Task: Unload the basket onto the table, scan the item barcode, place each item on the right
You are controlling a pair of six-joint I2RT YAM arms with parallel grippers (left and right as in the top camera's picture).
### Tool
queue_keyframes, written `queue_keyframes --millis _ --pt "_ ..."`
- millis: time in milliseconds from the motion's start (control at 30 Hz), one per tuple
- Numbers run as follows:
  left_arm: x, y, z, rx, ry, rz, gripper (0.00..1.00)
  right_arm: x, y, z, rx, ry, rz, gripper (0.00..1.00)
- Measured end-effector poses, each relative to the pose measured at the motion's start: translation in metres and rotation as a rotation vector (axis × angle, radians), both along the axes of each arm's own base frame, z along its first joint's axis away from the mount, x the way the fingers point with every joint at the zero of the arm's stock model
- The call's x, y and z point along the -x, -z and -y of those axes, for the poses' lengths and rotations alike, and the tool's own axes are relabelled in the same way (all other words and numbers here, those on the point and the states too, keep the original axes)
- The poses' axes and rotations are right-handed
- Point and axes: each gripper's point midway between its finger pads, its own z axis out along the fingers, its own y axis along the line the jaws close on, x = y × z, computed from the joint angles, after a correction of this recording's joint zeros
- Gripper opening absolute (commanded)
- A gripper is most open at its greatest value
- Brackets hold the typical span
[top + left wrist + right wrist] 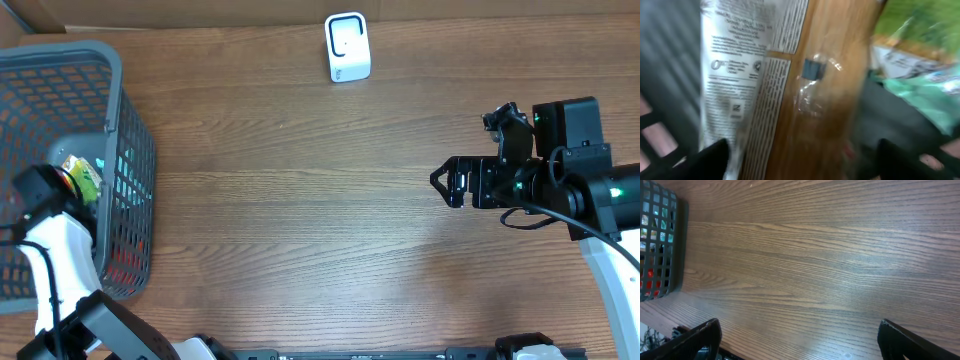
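Inside the grey basket (128, 150) at the left end of the table (300, 220), the left pincer (807, 160) hangs with fingers apart either side of a blurred printed packet (785, 90), while the right pincer (441, 184) gapes wide above the table's right side, well apart from the white scanner (347, 47).
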Motion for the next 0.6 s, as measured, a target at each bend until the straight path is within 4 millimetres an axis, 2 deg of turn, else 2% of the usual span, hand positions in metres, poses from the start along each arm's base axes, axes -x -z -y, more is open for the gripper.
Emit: queue_keyframes --millis 33,133,167,233,267,467,600 --pt "0.001 0.006 0.001 -0.002 0.002 0.000 0.60 0.000 0.000 0.000 0.000 0.000 0.000 1.00" --pt "-0.002 0.010 -0.005 -0.030 0.002 0.024 0.51 0.000 0.000 0.000 0.000 0.000 0.000 1.00" --pt "-0.001 0.012 -0.007 -0.034 -0.001 0.027 0.42 0.000 0.000 0.000 0.000 0.000 0.001 1.00" --pt "-0.001 0.013 -0.007 -0.037 0.002 0.030 0.12 0.000 0.000 0.000 0.000 0.000 0.000 1.00" --pt "-0.002 0.013 -0.007 -0.038 0.003 0.032 0.04 0.000 0.000 0.000 0.000 0.000 0.000 1.00" --pt "-0.001 0.011 -0.006 -0.035 0.021 0.019 0.04 0.000 0.000 0.000 0.000 0.000 0.000 1.00" --pt "0.003 -0.001 -0.002 -0.001 0.028 -0.022 0.04 0.000 0.000 0.000 0.000 0.000 0.000 1.00"
